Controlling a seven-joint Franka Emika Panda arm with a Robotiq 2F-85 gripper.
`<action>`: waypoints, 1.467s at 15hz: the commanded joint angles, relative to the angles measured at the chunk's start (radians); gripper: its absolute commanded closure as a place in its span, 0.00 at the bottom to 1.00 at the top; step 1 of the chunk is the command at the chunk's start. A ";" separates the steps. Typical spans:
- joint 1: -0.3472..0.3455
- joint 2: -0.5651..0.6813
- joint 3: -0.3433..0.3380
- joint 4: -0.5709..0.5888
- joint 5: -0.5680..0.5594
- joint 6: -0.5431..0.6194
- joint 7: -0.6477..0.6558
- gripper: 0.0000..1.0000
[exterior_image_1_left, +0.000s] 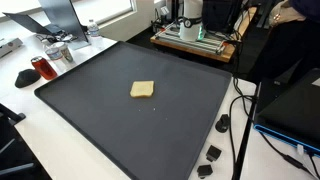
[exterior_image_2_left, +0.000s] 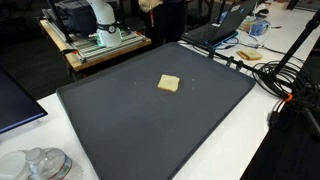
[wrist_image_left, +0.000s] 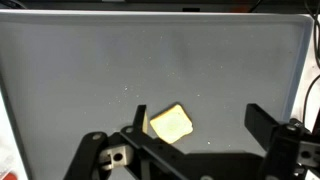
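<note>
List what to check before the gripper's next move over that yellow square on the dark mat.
1. Gripper open and holding nothing: ok.
2. Yellow square lying flat on the dark mat: ok.
3. Square centred between the jaws: not ok. In the wrist view it sits close to one finger.
4. Gap between gripper and square: large. The gripper is high above it.
5. Small black parts off the mat: ok. They lie beside it on the white table.
</note>
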 joint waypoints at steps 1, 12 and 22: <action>0.009 0.000 -0.008 0.002 -0.005 -0.002 0.004 0.00; 0.009 0.000 -0.008 0.002 -0.005 -0.002 0.004 0.00; 0.113 0.006 0.065 0.072 -0.009 0.094 -0.074 0.00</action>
